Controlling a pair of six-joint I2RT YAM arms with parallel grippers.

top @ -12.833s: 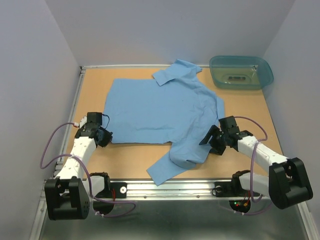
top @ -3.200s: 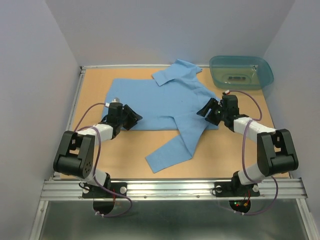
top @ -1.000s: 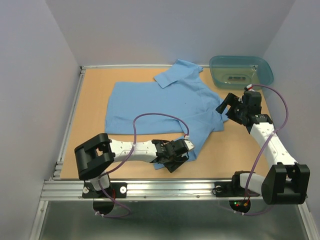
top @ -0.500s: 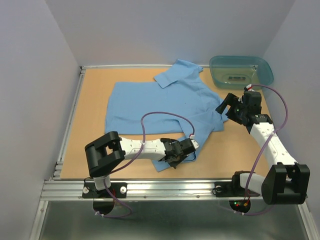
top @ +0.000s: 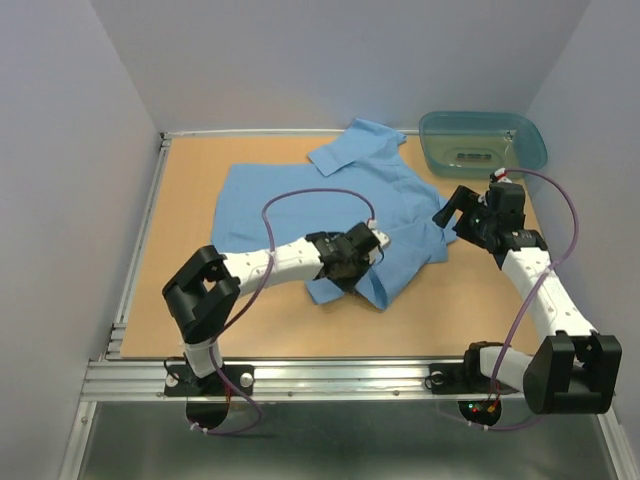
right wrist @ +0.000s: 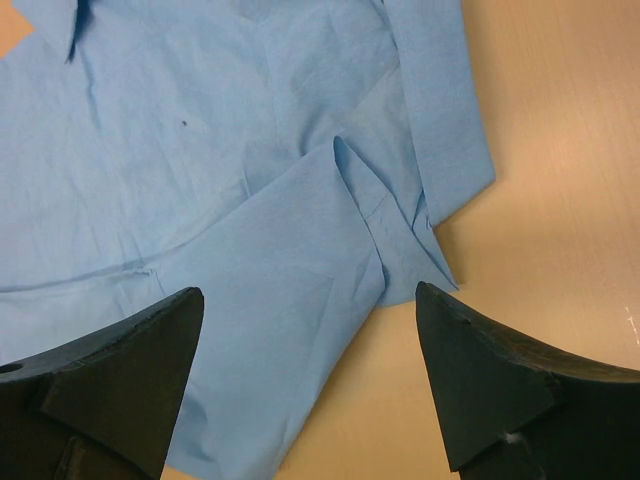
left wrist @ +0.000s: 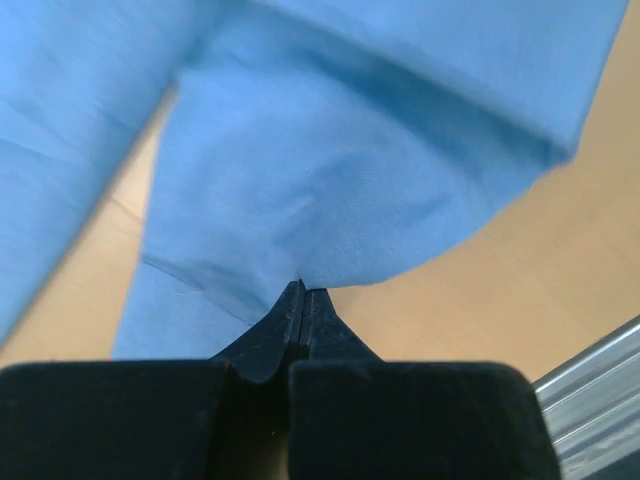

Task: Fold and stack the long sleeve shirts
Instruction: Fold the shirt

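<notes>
Shirt (top: 330, 195): recorded as plain light blue throughout. One small dark speck (right wrist: 184, 123) is seen on the fabric in the right wrist view.

Table (top: 164, 320): light tan, wood-toned, unpatterned.

Tub (top: 483, 143): translucent teal, with a paler patch seen through its wall.

Left hand (left wrist: 303, 292) and right hand (right wrist: 305, 292): matte black is noted on the fingers of both.

Arm links (top: 275, 262): white, with black joint housings (top: 205, 290).

Cables (top: 312, 192): purple.

Rail (top: 340, 378) at the near table edge: silver-grey metal.

Walls (top: 300, 60): pale lavender-grey, plain.
</notes>
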